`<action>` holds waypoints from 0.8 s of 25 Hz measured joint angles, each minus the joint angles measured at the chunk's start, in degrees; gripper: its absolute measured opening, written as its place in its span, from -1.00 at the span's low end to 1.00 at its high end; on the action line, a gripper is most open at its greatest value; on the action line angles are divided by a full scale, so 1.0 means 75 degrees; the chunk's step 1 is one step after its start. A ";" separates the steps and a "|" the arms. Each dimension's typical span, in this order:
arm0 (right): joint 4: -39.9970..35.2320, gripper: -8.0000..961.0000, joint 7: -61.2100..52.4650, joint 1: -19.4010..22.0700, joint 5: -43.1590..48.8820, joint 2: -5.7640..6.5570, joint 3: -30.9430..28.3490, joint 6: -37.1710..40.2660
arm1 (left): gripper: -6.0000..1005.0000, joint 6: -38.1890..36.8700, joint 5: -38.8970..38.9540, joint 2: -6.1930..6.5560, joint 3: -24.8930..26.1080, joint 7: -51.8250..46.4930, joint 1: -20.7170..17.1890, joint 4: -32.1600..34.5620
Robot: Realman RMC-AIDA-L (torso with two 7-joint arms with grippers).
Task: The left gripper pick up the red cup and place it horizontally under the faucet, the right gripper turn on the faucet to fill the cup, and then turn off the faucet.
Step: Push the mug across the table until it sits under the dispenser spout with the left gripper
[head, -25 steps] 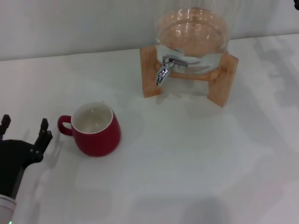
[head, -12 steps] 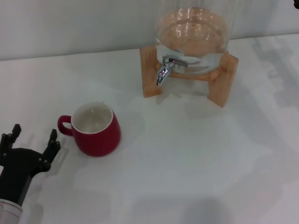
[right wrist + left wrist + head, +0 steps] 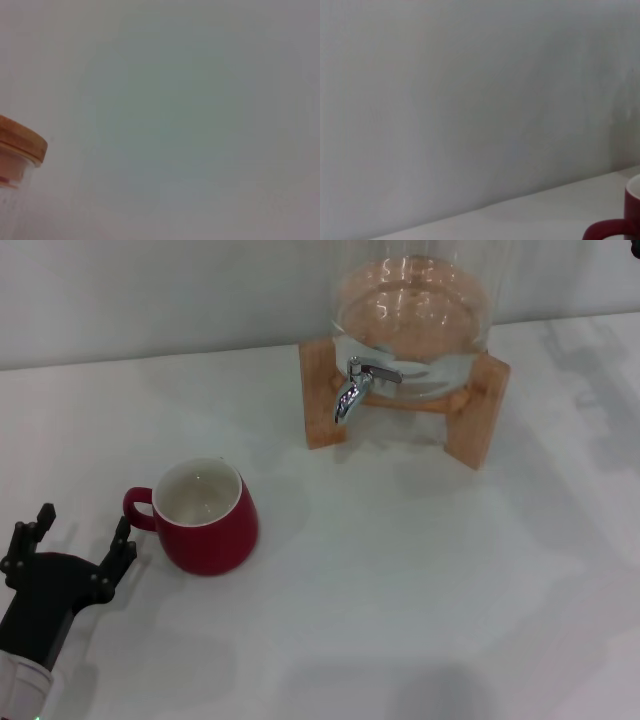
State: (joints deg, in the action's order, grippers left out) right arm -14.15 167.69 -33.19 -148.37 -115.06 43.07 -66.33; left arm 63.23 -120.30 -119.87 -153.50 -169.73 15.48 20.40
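The red cup [image 3: 207, 516] stands upright on the white table at the left, white inside, its loop handle pointing left. My left gripper [image 3: 78, 535] sits low at the front left, open, fingertips just left of the handle and apart from it. In the left wrist view only the cup's handle and edge [image 3: 615, 226] show. The chrome faucet [image 3: 352, 385] juts from a glass jar [image 3: 412, 315] on a wooden stand [image 3: 325, 395] at the back, spout down. My right gripper is out of view.
A pale wall runs behind the table. The right wrist view shows the jar's wooden lid [image 3: 22, 145] against the wall. Bare white tabletop [image 3: 430, 570] lies between the cup and the stand.
My left gripper has shifted right and forward, its fingertips closing in on the cup's handle. Cup and faucet have not moved.
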 joint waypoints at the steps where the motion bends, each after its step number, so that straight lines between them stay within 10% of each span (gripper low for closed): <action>1: 0.0001 0.32 0.0000 0.0005 -0.0001 -0.0002 0.0000 -0.0002 | 0.72 -0.0008 0.0002 0.0004 0.0004 0.0001 0.0039 -0.0024; 20: 0.0031 0.32 0.0000 0.0053 -0.0014 -0.0022 0.0037 -0.0228 | 0.71 -0.0530 -0.0041 0.0069 -0.0042 0.0002 0.0563 -0.0242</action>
State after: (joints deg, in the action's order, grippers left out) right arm -13.92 167.69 -32.80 -148.47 -115.23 43.35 -68.04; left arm 59.26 -120.61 -119.36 -153.81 -169.71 19.70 18.58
